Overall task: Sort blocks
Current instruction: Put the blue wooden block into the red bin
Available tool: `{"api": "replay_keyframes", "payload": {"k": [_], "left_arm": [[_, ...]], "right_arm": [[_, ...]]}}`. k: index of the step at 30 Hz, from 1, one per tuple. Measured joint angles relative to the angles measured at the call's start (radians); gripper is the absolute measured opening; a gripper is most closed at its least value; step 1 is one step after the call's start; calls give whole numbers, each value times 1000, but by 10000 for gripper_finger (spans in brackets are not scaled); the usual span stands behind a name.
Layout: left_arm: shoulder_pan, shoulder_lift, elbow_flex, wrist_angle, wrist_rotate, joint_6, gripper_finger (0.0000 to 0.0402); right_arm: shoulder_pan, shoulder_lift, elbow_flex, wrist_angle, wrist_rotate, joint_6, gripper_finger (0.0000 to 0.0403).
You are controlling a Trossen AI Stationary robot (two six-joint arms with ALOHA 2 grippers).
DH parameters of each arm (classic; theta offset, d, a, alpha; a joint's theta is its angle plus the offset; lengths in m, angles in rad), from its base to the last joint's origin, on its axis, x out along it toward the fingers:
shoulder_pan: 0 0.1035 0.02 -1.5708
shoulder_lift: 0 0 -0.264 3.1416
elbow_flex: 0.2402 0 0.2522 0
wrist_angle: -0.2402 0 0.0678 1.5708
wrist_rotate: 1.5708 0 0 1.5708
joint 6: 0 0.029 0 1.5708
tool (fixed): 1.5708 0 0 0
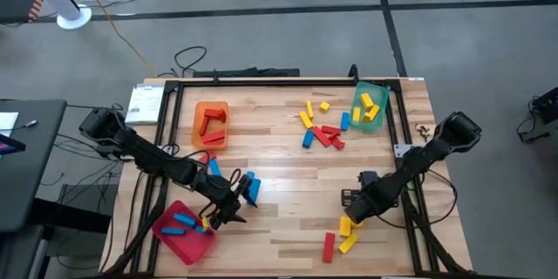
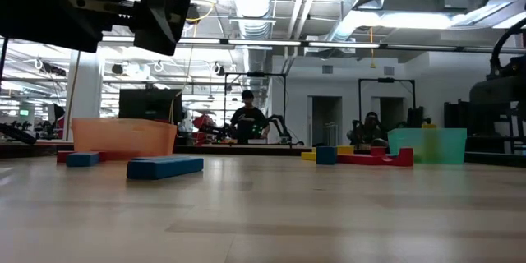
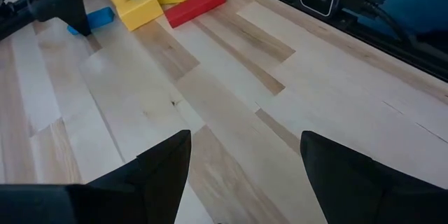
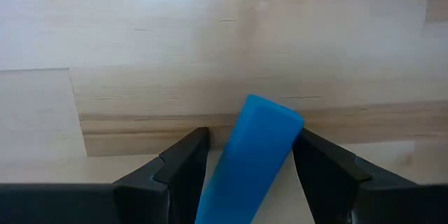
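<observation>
My right gripper (image 1: pixel 353 215) points down over the table's near right part and is part open around a blue block (image 4: pixel 248 161). Under and beside it lie three yellow blocks (image 1: pixel 347 234) and a red block (image 1: pixel 329 246). My left gripper (image 1: pixel 234 212) stands open with nothing between its fingers (image 3: pixel 168 161). It is next to the red tray (image 1: pixel 167 235), which holds blue blocks. Two blue blocks (image 1: pixel 249 185) lie on the table just beyond the left gripper. A loose group of yellow, red and blue blocks (image 1: pixel 323 129) lies at the far middle right. My right gripper has the blue block's two long sides (image 4: pixel 280 129) between its two parted fingers, which come from above and lie across it. The block lies a little askew between them, and one end (image 3: pixel 98 18) sticks out sideways. Whether it touches the table I cannot tell.
An orange tray (image 1: pixel 197 131) with red blocks stands at the far left. A green tray (image 1: pixel 377 126) with yellow blocks stands at the far right. A dark frame (image 1: pixel 261 80) runs round the table. Bare wood lies between the two grippers.
</observation>
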Motion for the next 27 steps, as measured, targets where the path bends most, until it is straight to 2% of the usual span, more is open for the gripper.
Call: {"api": "replay_keyframes", "payload": {"k": [7,17,23,27], "left_arm": [[1,0,0,21,0,5,265],[1,0,0,51,-1,9,265],[8,0,0,52,-40,8,265],[33,0,0,53,-46,-11,265]], "right_arm": [[0,11,0,2,37,-26,211],[-2,12,-2,7,74,-97,106],[-13,16,26,-10,109,-175,101],[-38,18,66,-12,223,-256,103]]}}
